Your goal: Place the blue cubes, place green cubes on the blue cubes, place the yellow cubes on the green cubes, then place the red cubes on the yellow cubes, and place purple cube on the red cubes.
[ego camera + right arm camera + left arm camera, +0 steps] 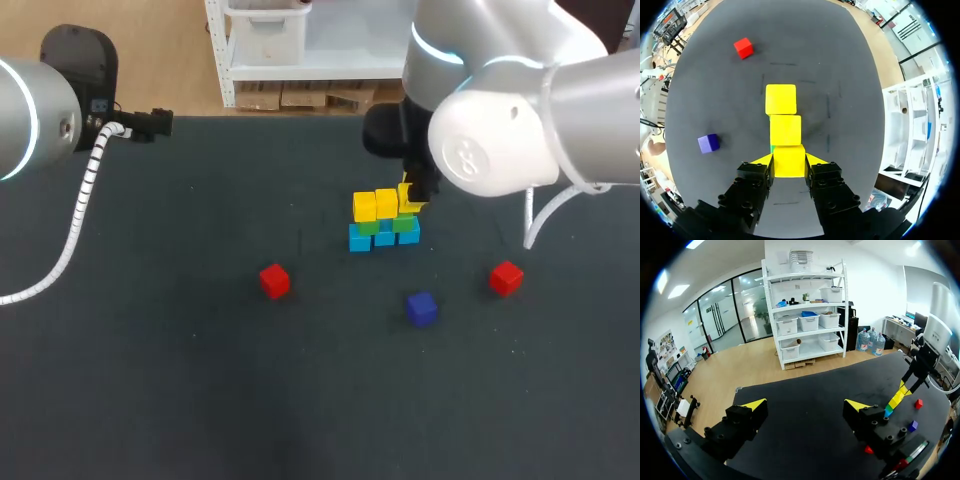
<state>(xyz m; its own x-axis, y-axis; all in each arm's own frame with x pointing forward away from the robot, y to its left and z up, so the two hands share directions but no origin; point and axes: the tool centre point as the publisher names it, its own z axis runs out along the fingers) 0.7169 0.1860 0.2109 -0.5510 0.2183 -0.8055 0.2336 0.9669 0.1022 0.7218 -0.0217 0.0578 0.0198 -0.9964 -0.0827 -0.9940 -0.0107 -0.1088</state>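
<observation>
A three-layer block stands mid-table: blue cubes at the bottom, green cubes on them, two yellow cubes on top. My right gripper is shut on a third yellow cube, level and in line with the other two yellow cubes at the row's right end. A sliver of green shows under it. Two red cubes and a purple cube lie loose in front. My left gripper is open and empty, far back at the left.
The left arm and its white cable hang over the table's left back corner. From the left wrist view the stack, a red cube and the purple cube lie far ahead to the right.
</observation>
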